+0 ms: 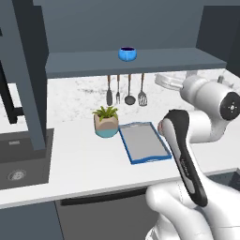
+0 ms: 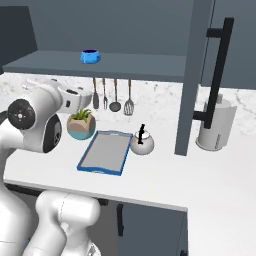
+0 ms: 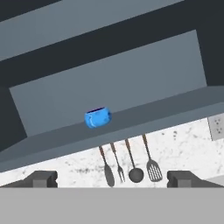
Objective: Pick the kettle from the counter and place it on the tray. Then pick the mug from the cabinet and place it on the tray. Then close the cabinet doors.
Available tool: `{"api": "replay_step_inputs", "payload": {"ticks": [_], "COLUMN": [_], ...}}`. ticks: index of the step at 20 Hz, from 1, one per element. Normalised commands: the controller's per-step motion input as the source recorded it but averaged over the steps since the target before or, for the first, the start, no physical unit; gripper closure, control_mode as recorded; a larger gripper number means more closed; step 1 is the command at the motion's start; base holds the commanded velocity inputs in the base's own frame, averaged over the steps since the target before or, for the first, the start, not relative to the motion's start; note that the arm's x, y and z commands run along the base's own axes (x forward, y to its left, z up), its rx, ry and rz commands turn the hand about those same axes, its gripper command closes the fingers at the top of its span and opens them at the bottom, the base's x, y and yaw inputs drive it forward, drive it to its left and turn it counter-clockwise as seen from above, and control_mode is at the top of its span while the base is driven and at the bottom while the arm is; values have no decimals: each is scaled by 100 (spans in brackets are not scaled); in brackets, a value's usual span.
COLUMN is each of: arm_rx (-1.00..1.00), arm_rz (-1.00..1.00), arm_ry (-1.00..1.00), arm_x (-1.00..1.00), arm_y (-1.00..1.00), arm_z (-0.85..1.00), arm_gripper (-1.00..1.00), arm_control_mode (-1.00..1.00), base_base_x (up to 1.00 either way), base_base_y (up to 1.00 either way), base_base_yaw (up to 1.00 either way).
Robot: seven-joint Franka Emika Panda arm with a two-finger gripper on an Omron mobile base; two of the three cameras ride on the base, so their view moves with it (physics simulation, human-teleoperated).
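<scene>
Two dark finger tips [image 3: 41, 178] of the pincer [image 3: 112, 179] are seen at the bottom of the hand view, set wide apart with nothing held between them. Up ahead of the pincer, well apart from it, the small blue mug [image 3: 97, 117] is seen sitting on the shelf of the dark cabinet [image 3: 109, 87]. Four cooking tools [image 3: 129, 164] are hung on the wall under that shelf.

Down on the white speckled counter [image 2: 165, 175], the tray [image 2: 105, 152] with the blue rim is laid flat, and nothing is on it. The little round kettle [image 2: 142, 143] is stood on the counter, touching or almost touching the tray's far right corner. A plant pot [image 2: 81, 126] is placed just beside the tray's far left corner. A grey paper-towel roll [image 2: 216, 125] is stood farther right, behind an open cabinet door [image 2: 192, 75] with a long black handle [image 2: 217, 70]. The other door [image 1: 26, 70] is also swung open on the left side.
</scene>
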Motion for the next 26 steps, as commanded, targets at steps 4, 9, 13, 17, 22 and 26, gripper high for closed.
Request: {"api": "replay_step_inputs", "payload": {"ticks": [4,9,13,17,22,26], "arm_rx": [0,-11,-19,-14,-7,-4], "arm_rz": [-1,-11,-15,-15,-15,-16], "arm_ry": [0,0,0,0,0,0], "arm_x": [31,19,27,23,32,39], "arm_y": [0,10,34,34,32,44], "arm_z": [-5,14,28,6,0,0], "arm_gripper": [-100,-100,-100,-100,-100,-100], "arm_control_mode": [-100,-100,-100,-100,-100,-100], "base_base_x": [0,0,0,0,0,0], "base_base_y": [0,0,0,0,0,0], "base_base_yaw": [0,0,0,0,0,0]}}
